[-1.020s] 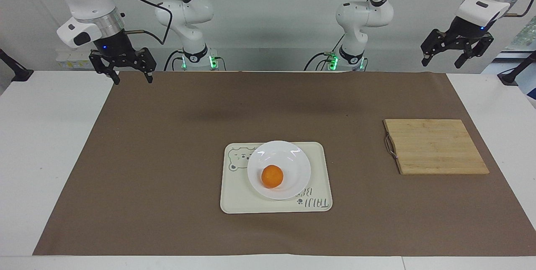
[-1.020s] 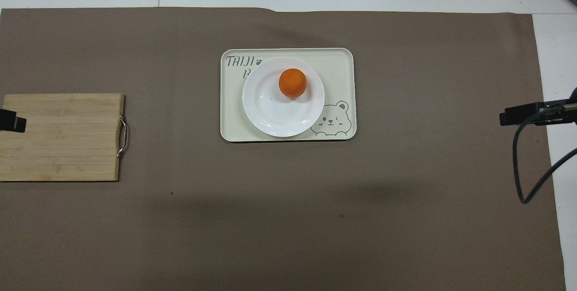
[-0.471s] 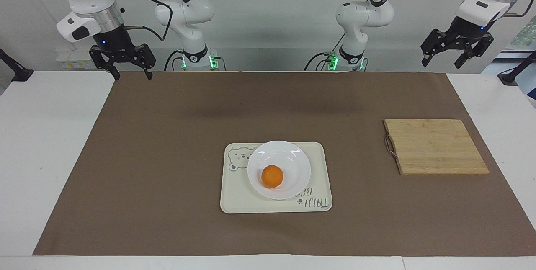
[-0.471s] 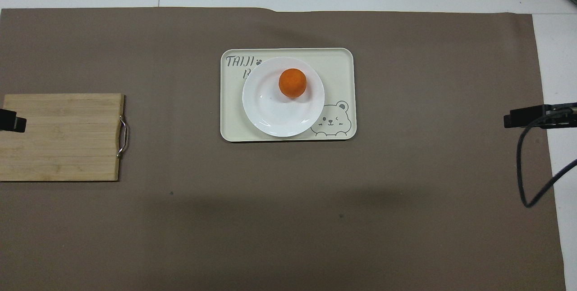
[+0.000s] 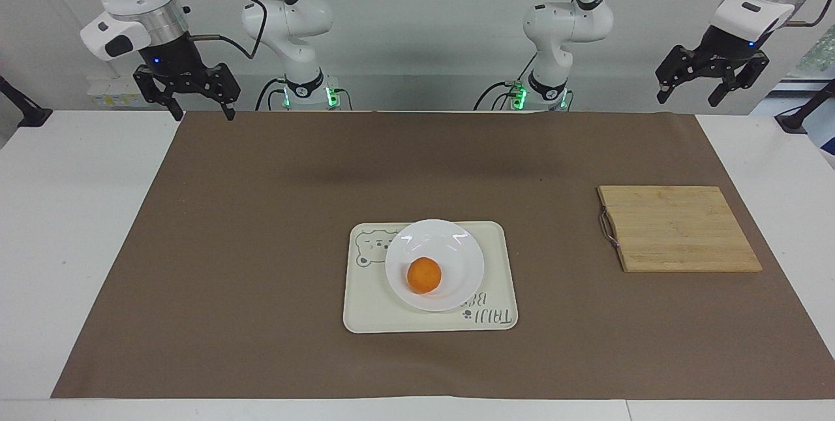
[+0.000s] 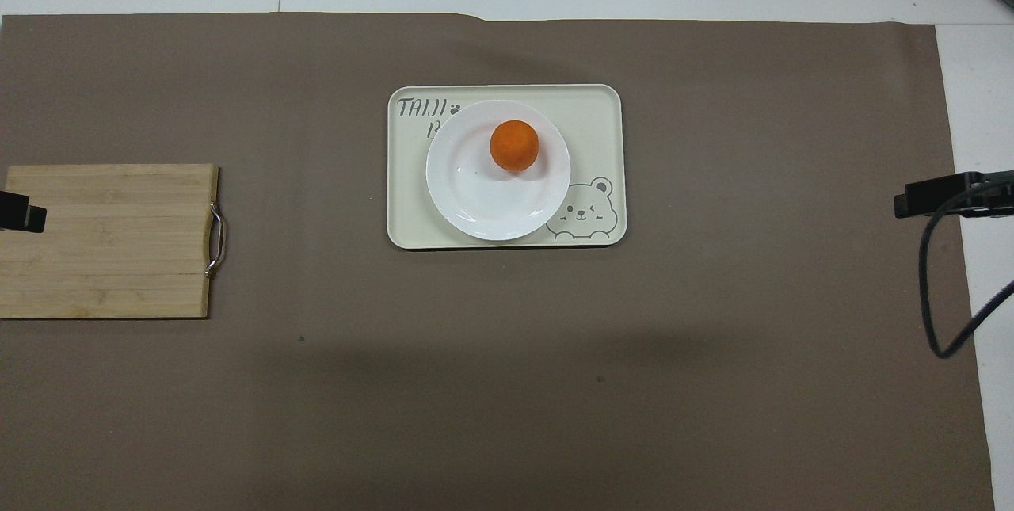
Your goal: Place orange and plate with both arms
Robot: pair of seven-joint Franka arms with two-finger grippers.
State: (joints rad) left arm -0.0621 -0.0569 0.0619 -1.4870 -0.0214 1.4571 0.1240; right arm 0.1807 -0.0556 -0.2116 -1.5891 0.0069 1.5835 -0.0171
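The orange [image 5: 424, 275] lies on the white plate [image 5: 456, 258], on the part of it farther from the robots. It also shows on the plate [image 6: 483, 202] in the overhead view [image 6: 514, 145]. The plate sits on a cream bear-print tray [image 5: 365, 316] in the middle of the brown mat. My right gripper [image 5: 203, 114] is open and empty, up in the air over the mat's end nearest the right arm's base. My left gripper [image 5: 690, 98] is open and empty, raised over the mat's end near the left arm's base. Both are well away from the plate.
A bamboo cutting board [image 5: 678, 228] with a metal handle lies on the mat toward the left arm's end. It also shows in the overhead view [image 6: 107, 240]. A black cable [image 6: 943, 297] hangs at the right arm's end of the mat.
My right gripper has risen a little. The left gripper, orange, plate and tray have not moved.
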